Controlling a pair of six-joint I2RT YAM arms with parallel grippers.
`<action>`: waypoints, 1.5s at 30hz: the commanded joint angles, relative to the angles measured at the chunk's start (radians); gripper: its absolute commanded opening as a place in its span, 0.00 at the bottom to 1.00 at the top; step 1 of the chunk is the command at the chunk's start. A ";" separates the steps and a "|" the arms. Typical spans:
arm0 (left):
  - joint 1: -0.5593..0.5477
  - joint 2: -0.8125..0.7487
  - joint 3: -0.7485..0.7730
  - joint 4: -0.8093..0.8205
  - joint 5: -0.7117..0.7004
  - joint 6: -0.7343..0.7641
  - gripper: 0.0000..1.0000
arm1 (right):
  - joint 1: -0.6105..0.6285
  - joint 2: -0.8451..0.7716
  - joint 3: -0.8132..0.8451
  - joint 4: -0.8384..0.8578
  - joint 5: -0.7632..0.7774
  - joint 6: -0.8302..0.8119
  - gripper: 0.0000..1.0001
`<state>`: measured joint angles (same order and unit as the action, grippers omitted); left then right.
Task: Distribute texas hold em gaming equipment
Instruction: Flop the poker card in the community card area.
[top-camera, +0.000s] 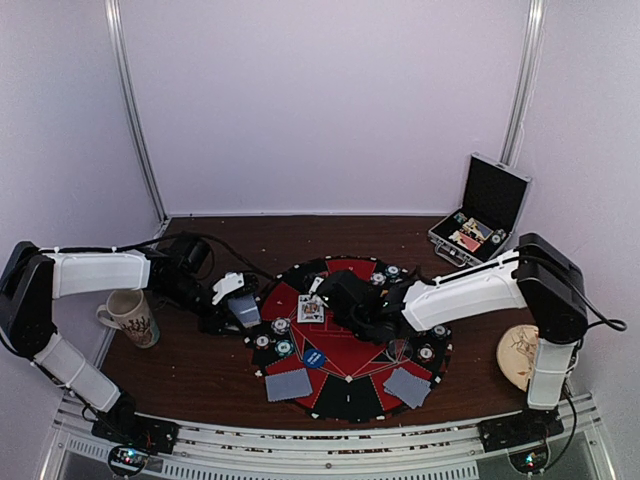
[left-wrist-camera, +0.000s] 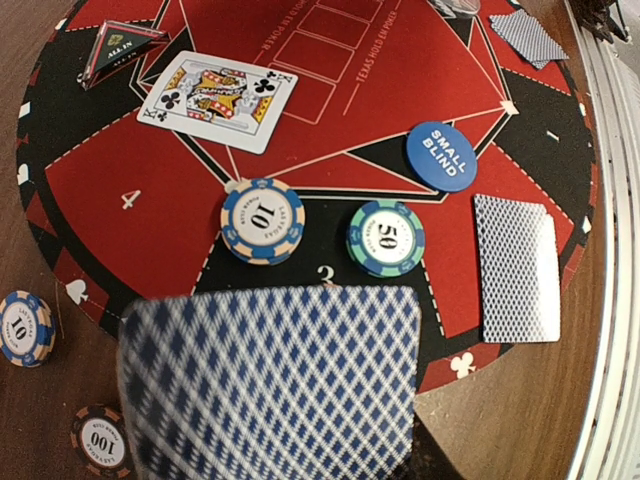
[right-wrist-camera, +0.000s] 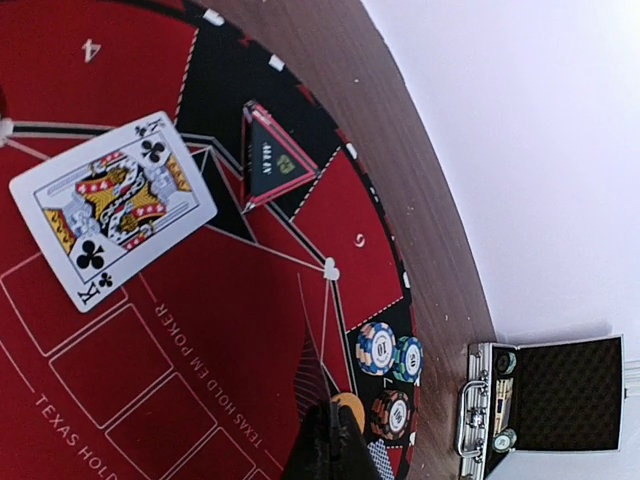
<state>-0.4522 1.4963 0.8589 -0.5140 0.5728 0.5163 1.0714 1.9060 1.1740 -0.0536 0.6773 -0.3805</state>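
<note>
So left claw (top-camera: 242, 305) is clamped on a blue-backed card (left-wrist-camera: 270, 385), blurry, hanging over the felt mat (left-wrist-camera: 120, 160) edge and hiding its fingers. Right claw (right-wrist-camera: 330, 442) is cut off, with an orange bit (right-wrist-camera: 347, 404) at its tip, can't tell if it's gripping.

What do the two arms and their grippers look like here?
Left arm and right arm: white shells on the links, black joints and bases, black cables looping off them. Left gripper is white and black; right gripper shows dark fingers.
</note>
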 joint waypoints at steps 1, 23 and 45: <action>0.005 -0.016 0.018 0.019 0.003 -0.010 0.35 | 0.023 0.051 0.030 0.055 0.043 -0.086 0.00; 0.004 -0.011 0.018 0.019 0.004 -0.007 0.35 | 0.052 0.203 -0.004 0.280 -0.031 -0.222 0.00; 0.004 -0.010 0.018 0.018 0.004 -0.007 0.35 | 0.052 0.245 0.014 0.290 -0.067 -0.240 0.14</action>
<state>-0.4522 1.4963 0.8589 -0.5140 0.5713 0.5163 1.1217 2.1414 1.1858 0.2192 0.6186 -0.6231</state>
